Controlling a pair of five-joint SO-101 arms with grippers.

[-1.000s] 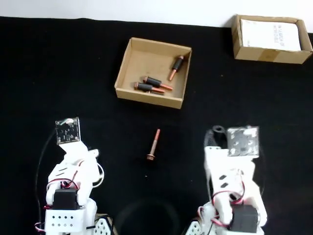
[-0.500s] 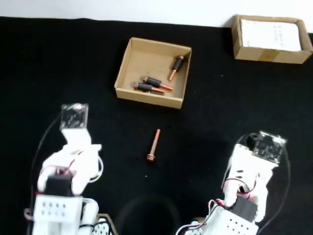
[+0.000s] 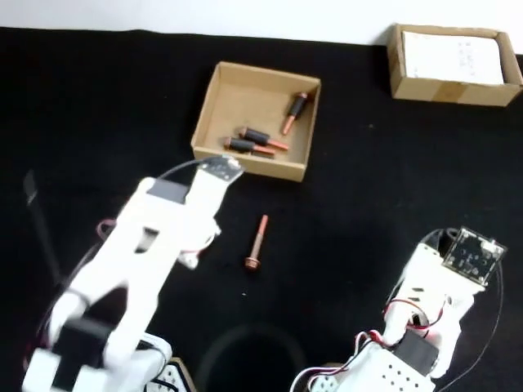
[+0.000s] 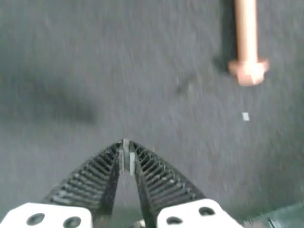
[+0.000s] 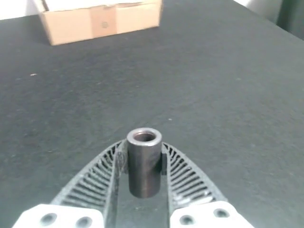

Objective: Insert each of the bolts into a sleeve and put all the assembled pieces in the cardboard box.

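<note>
A copper bolt (image 3: 257, 241) lies loose on the black table, below the cardboard box (image 3: 245, 98). The box holds three bolts fitted in black sleeves (image 3: 255, 135). My left arm (image 3: 163, 220) stretches across the table, its end just left of the bolt. The left gripper (image 4: 126, 154) is shut and empty above the mat, with the bolt (image 4: 247, 42) lying ahead and off to one side. My right gripper (image 5: 142, 164) is shut on a black sleeve (image 5: 144, 161), held with its bore upward. The right arm (image 3: 441, 286) sits at the table's lower right.
A second cardboard box (image 3: 453, 64) with white paper inside stands at the back right corner; the right wrist view shows a cardboard box (image 5: 99, 19) far ahead. Black mat lies open between the bolt and the right arm.
My left arm has unfolded from the lower left and swung out toward the bolt. The right arm has shifted to the right and toward the front edge.
</note>
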